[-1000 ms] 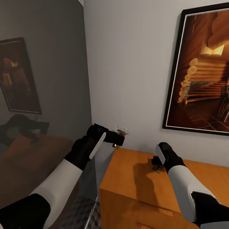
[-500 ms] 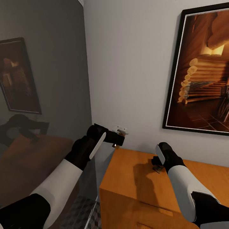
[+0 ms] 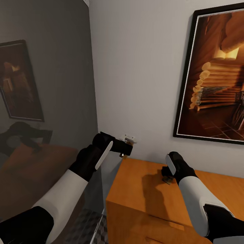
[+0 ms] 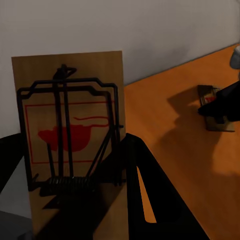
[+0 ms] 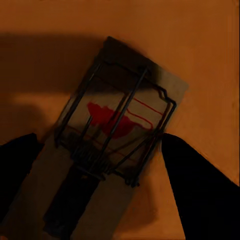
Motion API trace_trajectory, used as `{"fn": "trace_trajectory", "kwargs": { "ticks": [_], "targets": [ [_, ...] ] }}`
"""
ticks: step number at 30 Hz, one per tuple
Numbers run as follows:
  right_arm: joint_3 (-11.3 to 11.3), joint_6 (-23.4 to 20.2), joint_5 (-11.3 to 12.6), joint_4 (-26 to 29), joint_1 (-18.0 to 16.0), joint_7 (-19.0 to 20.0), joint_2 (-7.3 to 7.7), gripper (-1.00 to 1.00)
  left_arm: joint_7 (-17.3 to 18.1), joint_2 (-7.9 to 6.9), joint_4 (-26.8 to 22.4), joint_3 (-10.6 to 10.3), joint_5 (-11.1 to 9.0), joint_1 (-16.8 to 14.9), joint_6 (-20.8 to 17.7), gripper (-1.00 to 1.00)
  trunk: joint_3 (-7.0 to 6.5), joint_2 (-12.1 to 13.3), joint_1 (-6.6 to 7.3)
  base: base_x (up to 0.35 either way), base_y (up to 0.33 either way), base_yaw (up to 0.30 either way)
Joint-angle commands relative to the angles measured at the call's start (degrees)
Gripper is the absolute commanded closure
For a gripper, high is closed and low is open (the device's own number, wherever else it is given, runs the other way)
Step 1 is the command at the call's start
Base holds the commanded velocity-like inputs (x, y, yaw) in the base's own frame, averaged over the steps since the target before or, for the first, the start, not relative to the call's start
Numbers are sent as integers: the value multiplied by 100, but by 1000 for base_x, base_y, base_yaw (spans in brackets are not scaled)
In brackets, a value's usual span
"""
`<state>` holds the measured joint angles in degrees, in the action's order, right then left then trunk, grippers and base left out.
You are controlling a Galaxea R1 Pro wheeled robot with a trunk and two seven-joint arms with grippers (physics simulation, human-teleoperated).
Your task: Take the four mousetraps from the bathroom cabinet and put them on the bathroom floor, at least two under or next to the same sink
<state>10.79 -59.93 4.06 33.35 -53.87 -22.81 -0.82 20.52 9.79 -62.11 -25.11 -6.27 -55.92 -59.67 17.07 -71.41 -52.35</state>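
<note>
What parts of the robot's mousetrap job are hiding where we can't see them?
- Cabinet: its front is cut off by the head view's lower edge.
- Mousetrap on the cabinet top: in the head view the right gripper covers most of it.
- Mousetrap in the left gripper: tiny in the head view behind the left gripper; its lower end is dark in the left wrist view.
- Right gripper's hold: the right wrist view doesn't settle it.

home interior | framed picture [image 3: 217,74] on white wall [image 3: 142,67] | orange wooden cabinet [image 3: 142,193] | patterned floor tiles [image 3: 84,227]
</note>
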Motion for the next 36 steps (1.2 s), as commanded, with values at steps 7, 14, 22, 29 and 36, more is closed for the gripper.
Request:
{"fn": "trace_trajectory", "kwargs": {
  "ticks": [7,14,22,29,36],
  "targets": [
    [28,-7,69,-65,0,-49,-1,100,-21,1,-2,-2,-41,-6,-33,100,9,-3,-1,0,0,0],
    [27,-7,49,-34,0,-48,27,100,-21,2,-3,-2,-41,-6,-33,100,9,-3,-1,0,0,0],
    [28,-7,50,39,0,-48,52,100,-21,-2,-3,-2,-41,-6,-33,100,9,-3,-1,0,0,0],
    [45,-7,53,780,0,-40,66,100,-21,0,-3,-2,-41,-6,-33,100,9,-3,-1,0,0,0],
    [47,-7,59,1938,0,-39,49,100,-21,1,1,-2,-41,-6,-33,100,9,-3,-1,0,0,0]
  ]
}}
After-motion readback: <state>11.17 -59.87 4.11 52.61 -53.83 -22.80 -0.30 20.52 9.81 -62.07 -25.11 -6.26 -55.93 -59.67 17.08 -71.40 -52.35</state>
